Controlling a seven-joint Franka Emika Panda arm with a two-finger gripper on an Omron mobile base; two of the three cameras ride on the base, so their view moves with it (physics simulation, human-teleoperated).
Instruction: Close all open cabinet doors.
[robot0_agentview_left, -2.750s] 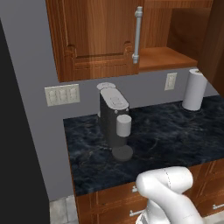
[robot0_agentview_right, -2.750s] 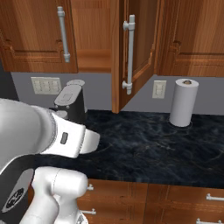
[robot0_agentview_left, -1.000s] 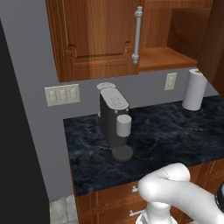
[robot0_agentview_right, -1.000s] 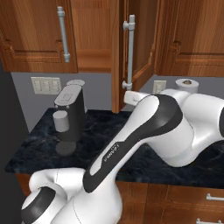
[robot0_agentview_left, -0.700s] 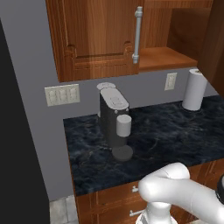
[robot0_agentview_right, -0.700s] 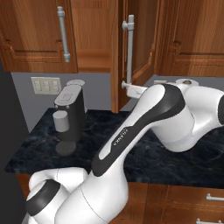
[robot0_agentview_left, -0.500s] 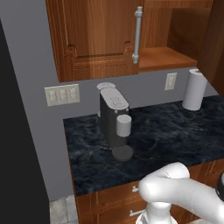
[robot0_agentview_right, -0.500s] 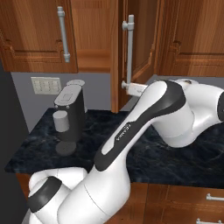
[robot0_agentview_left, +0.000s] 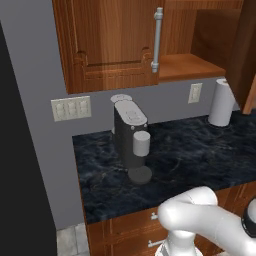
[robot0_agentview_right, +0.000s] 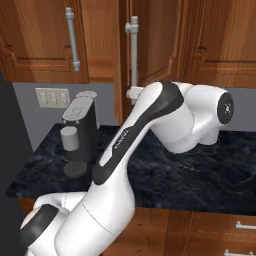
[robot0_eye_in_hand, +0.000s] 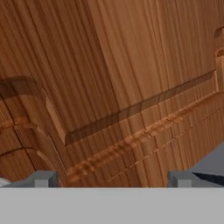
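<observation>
End effector (robot0_eye_in_hand: 112, 179) spread wide, facing cabinet door (robot0_eye_in_hand: 131, 78).

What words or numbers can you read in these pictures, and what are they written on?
Robot arm: light lettering runs along its black strip, too small and blurred to read.
Coffee machine, paper towel roll, wall switch plate and cabinet doors: no writing can be seen on them.
</observation>
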